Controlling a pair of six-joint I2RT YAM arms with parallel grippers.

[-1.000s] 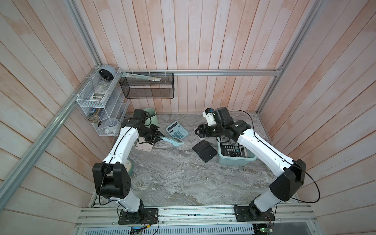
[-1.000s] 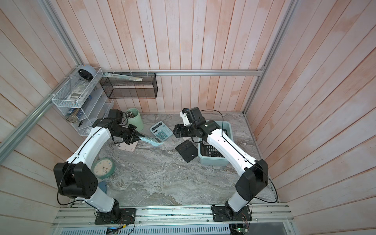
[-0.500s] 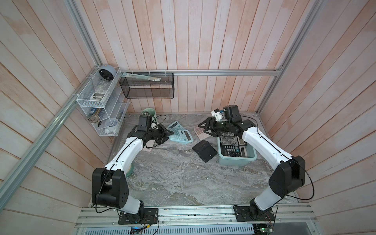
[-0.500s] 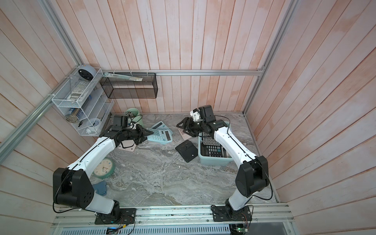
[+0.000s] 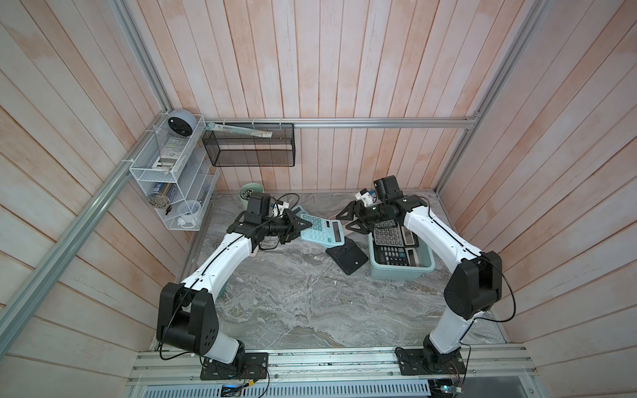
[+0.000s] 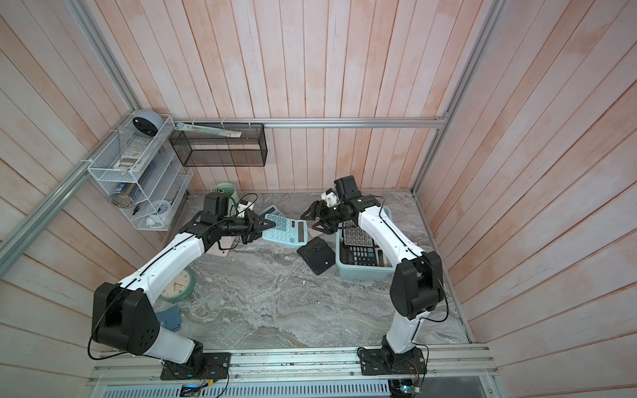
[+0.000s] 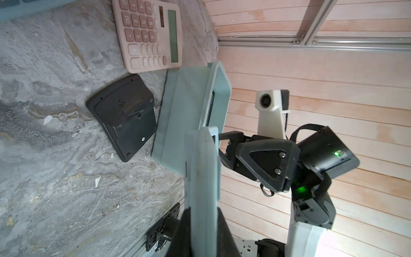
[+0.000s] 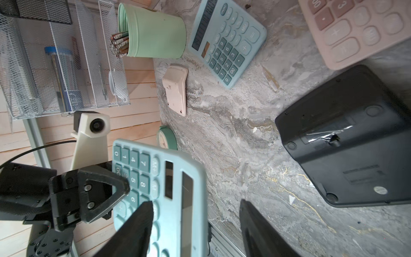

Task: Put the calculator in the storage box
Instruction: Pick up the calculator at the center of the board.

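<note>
- Left gripper [image 5: 303, 227] clamped on the keypad end of the light blue calculator [image 5: 322, 231], holding it clear of the table [image 5: 293, 303].
- Right gripper [image 5: 349, 220] jaws wide apart at the calculator's display end; contact unclear.
- Storage box [image 5: 400, 274] close by on the table, two black calculators [image 5: 393, 243] inside.

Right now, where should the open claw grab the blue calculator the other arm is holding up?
Probably the free display end of the calculator, coming from the box side with the right gripper. The left gripper pinches the keypad end, and the body is thin.
</note>
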